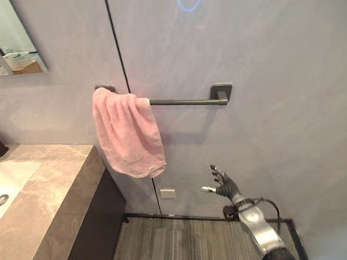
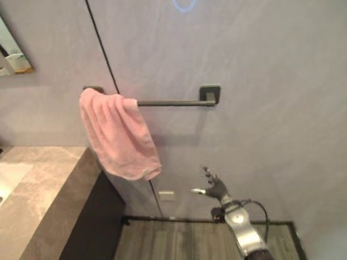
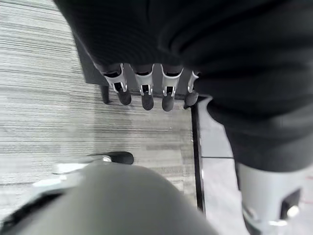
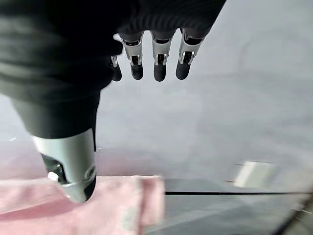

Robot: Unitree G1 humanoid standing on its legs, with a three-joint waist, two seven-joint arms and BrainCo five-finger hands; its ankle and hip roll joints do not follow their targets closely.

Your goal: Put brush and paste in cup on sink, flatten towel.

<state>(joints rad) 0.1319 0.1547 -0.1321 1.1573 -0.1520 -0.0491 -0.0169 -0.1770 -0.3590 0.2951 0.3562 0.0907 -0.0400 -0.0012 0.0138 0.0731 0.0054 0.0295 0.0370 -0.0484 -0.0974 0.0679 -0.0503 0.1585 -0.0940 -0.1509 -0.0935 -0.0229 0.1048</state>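
Grey wall [image 1: 269, 48] with a dark rail [image 1: 186, 101] – striped grey floor [image 1: 191, 243], marble counter [image 1: 49, 199], mirror [image 1: 13, 39] corner.

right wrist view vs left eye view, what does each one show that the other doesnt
Only the right wrist view shows the right hand from behind, fingers straight and holding nothing. Only the left eye view shows the dark towel bar, the stone counter with its sink, and the mirror. Both show the pink towel, bunched at the bar's left end, the grey wall and the small wall plate.
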